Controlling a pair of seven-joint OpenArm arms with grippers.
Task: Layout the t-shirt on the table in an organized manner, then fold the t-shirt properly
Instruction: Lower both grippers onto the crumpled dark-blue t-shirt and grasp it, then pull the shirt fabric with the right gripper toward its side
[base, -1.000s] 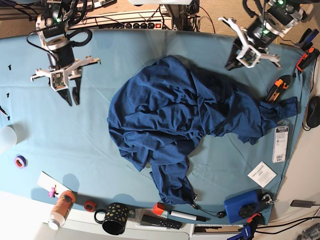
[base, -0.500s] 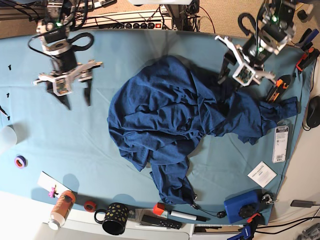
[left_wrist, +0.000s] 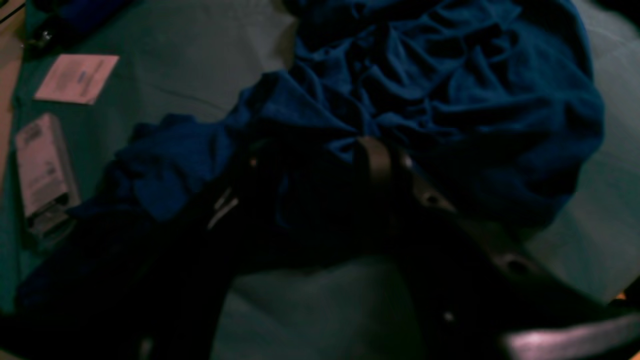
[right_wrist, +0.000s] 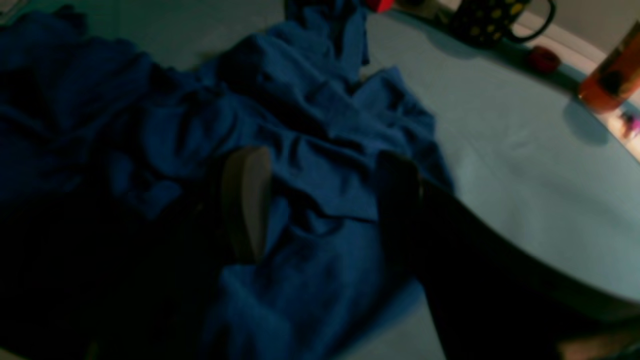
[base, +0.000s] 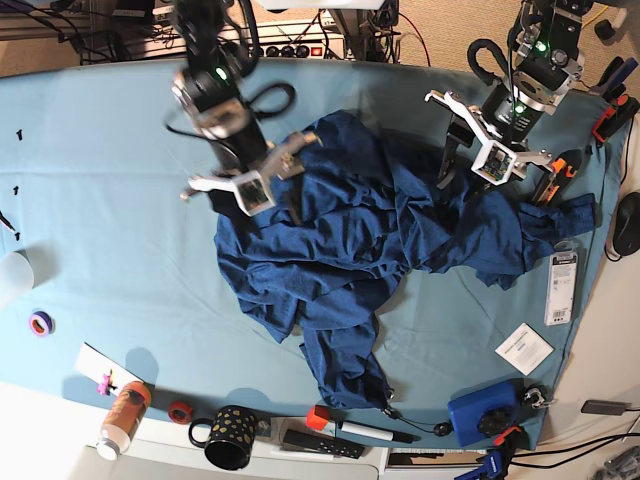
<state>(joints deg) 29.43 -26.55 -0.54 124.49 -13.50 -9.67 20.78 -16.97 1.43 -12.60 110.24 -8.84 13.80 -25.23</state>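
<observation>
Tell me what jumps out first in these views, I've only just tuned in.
The crumpled navy t-shirt heaped mid-table dominates, one part trailing toward the near edge and another toward the tools on the base view's right. Both open grippers hang over it: the right gripper at its far-left edge, the left gripper above its right side. A dotted black mug and an orange bottle line the near edge.

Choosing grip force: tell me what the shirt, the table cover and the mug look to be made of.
Shirt: soft knit fabric, matte navy; it lies in limp crumpled folds.
Table cover: thin smooth cloth, matte teal, nearly creaseless.
Mug: probably glazed ceramic, black with yellow dots; too small to confirm.
</observation>
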